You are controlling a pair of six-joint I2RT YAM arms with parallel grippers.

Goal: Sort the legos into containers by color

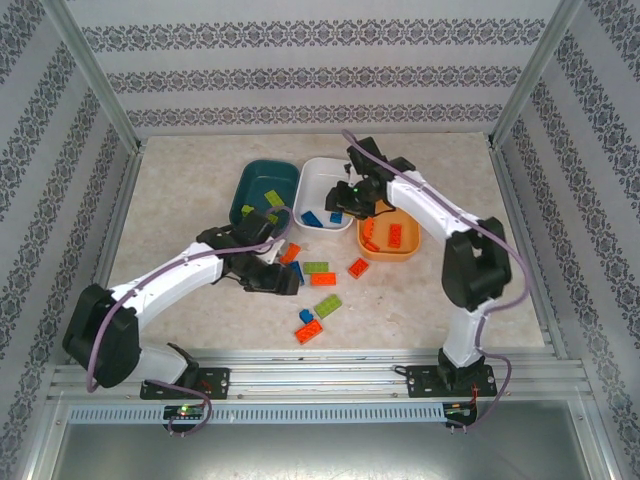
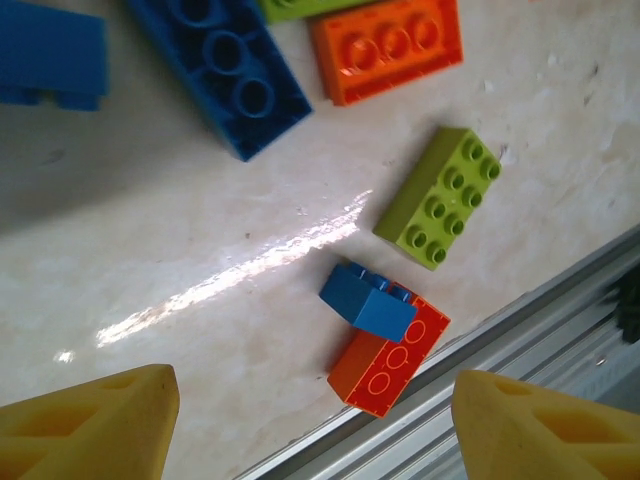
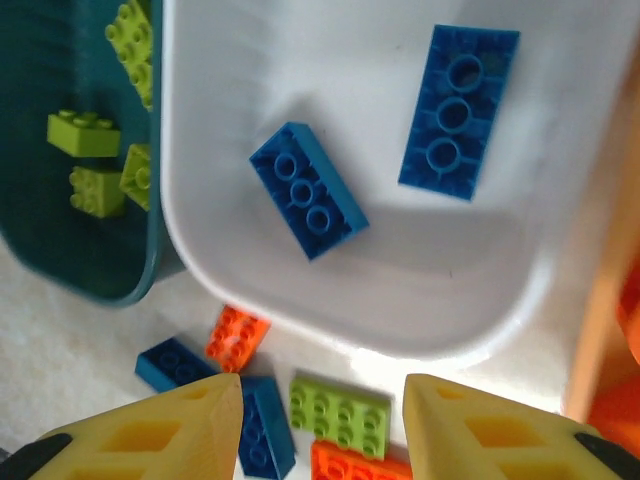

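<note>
Three containers stand at the back: a teal tub (image 1: 262,178) with lime legos (image 3: 84,133), a white tub (image 1: 322,176) with two blue legos (image 3: 308,190) and an orange tub (image 1: 393,252) with orange ones. My right gripper (image 1: 348,203) hovers open and bare over the white tub's near wall (image 3: 330,320). My left gripper (image 1: 272,278) is open over the table with nothing between its fingers (image 2: 110,410). In front of it lies a small blue brick (image 2: 368,303) against an orange one (image 2: 392,362), with a lime brick (image 2: 440,197) beside them.
Loose legos lie between the arms: four orange ones (image 1: 358,267), two lime ones, and a few blue ones. The metal rail (image 1: 320,362) runs along the table's near edge.
</note>
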